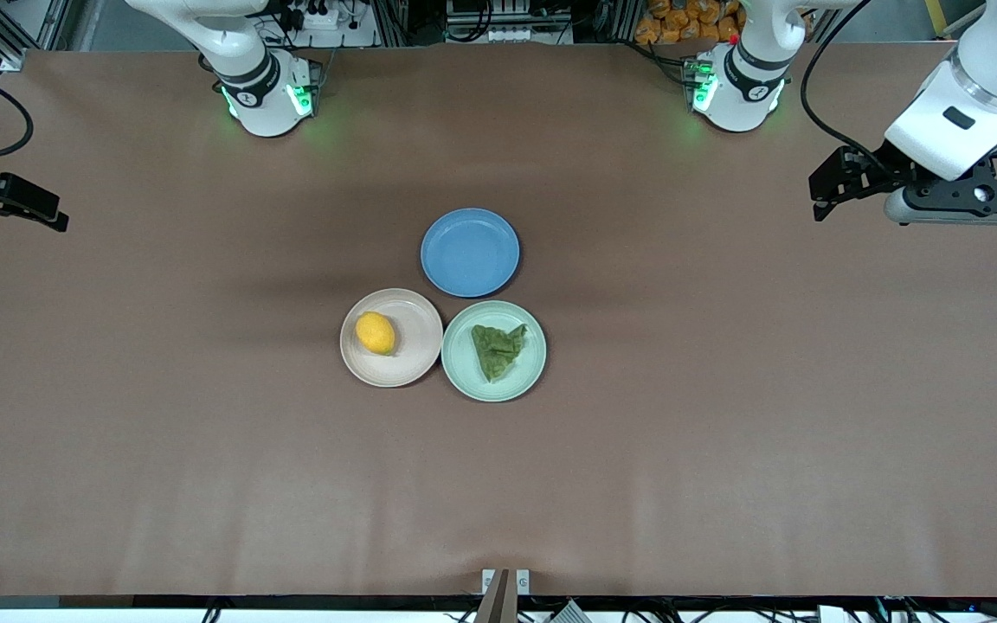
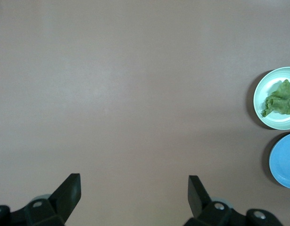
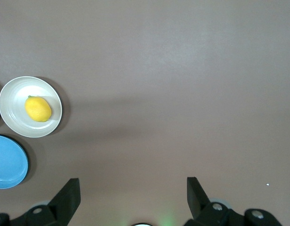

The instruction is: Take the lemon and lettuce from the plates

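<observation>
Table (image 1: 161, 415): a wide brown surface carried three round plates clustered at its middle, with both arm bases along its edge farthest from the front camera.
Left gripper (image 1: 820, 195): it hung over bare table at the left arm's end, well apart from the plates; the left wrist view showed its fingers (image 2: 69, 190) spread wide with nothing between them.
Right gripper (image 1: 55, 221): it hung over bare table at the right arm's end, also well apart from the plates; its fingers (image 3: 69, 193) stood spread and empty.
Blue plate (image 1: 470, 252): it lay bare, farthest of the three from the front camera and just beside the other two.
Beige-pink plate (image 1: 412, 359): it sat toward the right arm's end, its rim touching or nearly touching the mint green plate.
Mint green plate (image 1: 464, 368): it sat beside the beige-pink one, toward the left arm's end.
Lettuce (image 1: 498, 350): a wrinkled dark green leaf piece lay near the middle of the mint green plate.
Lemon (image 1: 375, 333): the yellow fruit lay on the beige-pink plate, off centre toward the right arm's end.
</observation>
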`<state>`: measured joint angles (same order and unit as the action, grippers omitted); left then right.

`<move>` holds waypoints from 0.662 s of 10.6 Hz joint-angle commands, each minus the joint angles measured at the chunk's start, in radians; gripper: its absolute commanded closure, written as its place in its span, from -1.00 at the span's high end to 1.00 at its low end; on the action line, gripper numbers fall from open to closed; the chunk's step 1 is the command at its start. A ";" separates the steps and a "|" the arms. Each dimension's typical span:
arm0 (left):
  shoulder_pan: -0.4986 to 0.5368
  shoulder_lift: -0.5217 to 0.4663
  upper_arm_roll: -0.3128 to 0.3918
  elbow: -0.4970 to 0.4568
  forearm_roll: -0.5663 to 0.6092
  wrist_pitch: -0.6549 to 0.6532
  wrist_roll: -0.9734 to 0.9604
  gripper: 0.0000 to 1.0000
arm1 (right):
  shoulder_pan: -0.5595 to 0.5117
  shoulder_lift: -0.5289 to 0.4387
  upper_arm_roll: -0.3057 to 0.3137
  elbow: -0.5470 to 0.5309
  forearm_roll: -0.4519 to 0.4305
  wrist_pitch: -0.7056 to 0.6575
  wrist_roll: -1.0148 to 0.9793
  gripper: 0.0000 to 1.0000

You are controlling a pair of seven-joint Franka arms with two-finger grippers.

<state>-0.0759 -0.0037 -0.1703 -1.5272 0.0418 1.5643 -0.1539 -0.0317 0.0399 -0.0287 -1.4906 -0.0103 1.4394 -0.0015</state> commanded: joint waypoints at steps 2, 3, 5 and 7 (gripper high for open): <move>0.004 -0.002 -0.003 -0.005 -0.017 -0.016 0.005 1.00 | 0.009 -0.006 -0.005 -0.011 -0.013 0.006 0.015 1.00; 0.004 -0.002 -0.003 -0.005 -0.017 -0.016 0.005 1.00 | 0.009 -0.006 -0.005 -0.011 -0.013 0.004 0.015 1.00; 0.004 0.001 -0.003 -0.007 -0.017 -0.016 0.005 1.00 | 0.010 -0.006 -0.005 -0.013 -0.011 0.001 0.015 1.00; -0.015 0.031 -0.008 -0.025 -0.016 -0.016 0.019 1.00 | 0.018 -0.006 -0.004 -0.013 -0.004 0.002 0.015 1.00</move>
<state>-0.0785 0.0020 -0.1713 -1.5377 0.0418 1.5581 -0.1537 -0.0296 0.0417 -0.0302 -1.4919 -0.0103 1.4388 -0.0015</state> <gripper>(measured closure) 0.000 0.000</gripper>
